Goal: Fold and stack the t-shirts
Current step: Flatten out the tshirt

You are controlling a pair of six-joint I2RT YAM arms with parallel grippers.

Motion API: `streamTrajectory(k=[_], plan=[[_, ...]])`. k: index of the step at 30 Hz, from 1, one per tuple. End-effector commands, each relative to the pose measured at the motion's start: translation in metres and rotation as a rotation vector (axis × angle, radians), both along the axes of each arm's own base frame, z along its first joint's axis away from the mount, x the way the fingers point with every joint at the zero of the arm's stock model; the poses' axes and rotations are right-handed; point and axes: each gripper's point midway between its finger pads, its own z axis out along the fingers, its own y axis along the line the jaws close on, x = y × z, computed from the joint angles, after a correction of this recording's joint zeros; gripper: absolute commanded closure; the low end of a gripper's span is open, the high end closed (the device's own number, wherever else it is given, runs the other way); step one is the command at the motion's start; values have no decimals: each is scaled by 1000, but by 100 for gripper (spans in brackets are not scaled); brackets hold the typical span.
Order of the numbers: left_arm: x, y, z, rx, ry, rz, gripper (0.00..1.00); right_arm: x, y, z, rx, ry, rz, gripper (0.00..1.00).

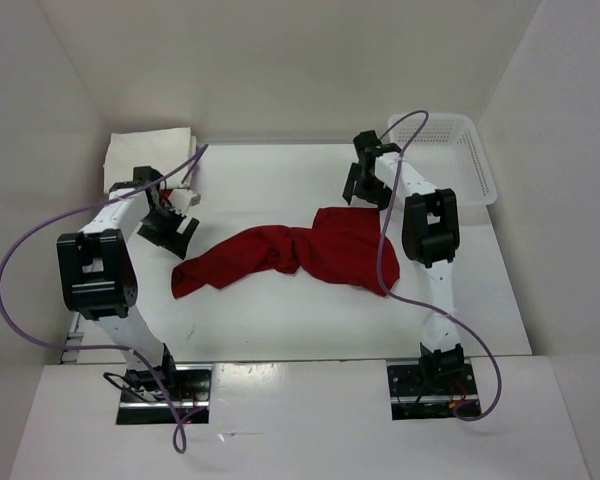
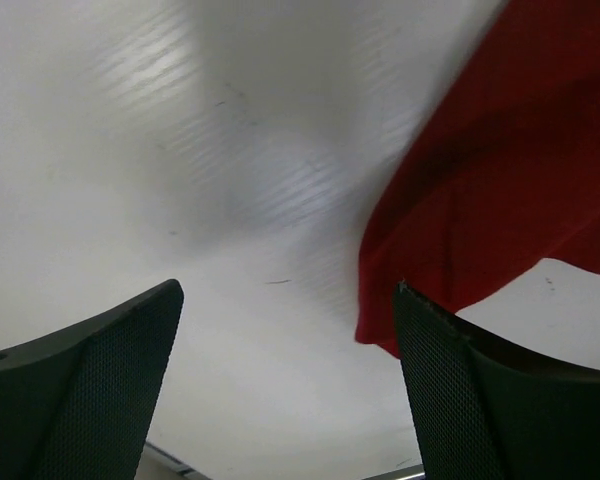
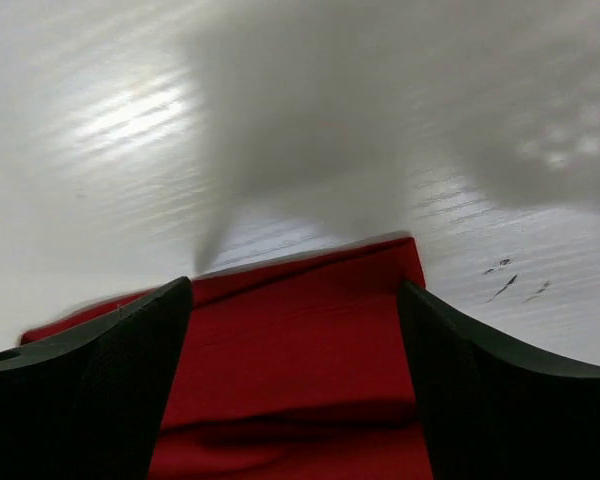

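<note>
Dark red t-shirt (image 1: 300, 255) lies bunched; left gripper (image 1: 172, 232), jaws wide and empty, hangs beside its left end; right gripper (image 1: 365, 192), equally wide, above its far edge; table (image 1: 280, 320) extends beyond every hem.

The dark red t-shirt (image 1: 290, 255) lies bunched up across the middle of the surface (image 1: 280, 320). It blocks the low way straight between the two arms. The strip of surface near the arm bases is bare, and so is the far strip behind the shirt. A folded cream white t-shirt (image 1: 150, 148) sits in the far left corner. The white basket (image 1: 467, 155) fills the far right corner. White walls (image 1: 30, 150) close in the sides and the back.
</note>
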Motion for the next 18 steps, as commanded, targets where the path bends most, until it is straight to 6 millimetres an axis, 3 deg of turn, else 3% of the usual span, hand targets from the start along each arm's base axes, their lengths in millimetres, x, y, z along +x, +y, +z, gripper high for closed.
streamTrajectory(k=[1,5,6,7,8,9,10,13,14,15,16,18], plan=[[-16,-26,-17,-144,88,-17,8,-8,-12,-5,-63,55,-3,12],[-18,-40,-29,-195,127,-40,3,-28,-15,-35,-68,121,2,12],[-19,-41,-32,-197,136,-39,3,-27,-13,-39,-57,118,5,21],[-20,-51,-37,-217,156,-63,3,-36,-10,-46,-40,150,13,34],[-21,-54,-40,-234,164,-64,3,-38,-9,-49,-32,153,15,54],[-28,-64,-41,-259,200,-80,3,-39,-7,-52,-22,157,18,91],[-33,-74,-45,-303,227,-111,9,-46,-6,-59,-8,177,23,100],[-36,-92,-43,-391,268,-145,53,-38,1,-35,33,110,33,100],[-42,-96,-42,-417,298,-149,85,-34,4,-18,50,75,37,100],[-39,-98,-41,-436,311,-147,99,-25,8,1,66,28,57,100],[-40,-100,-39,-451,328,-152,100,-18,11,17,83,-12,62,100],[-29,-99,-31,-448,310,-155,100,5,20,82,126,-161,108,100]])
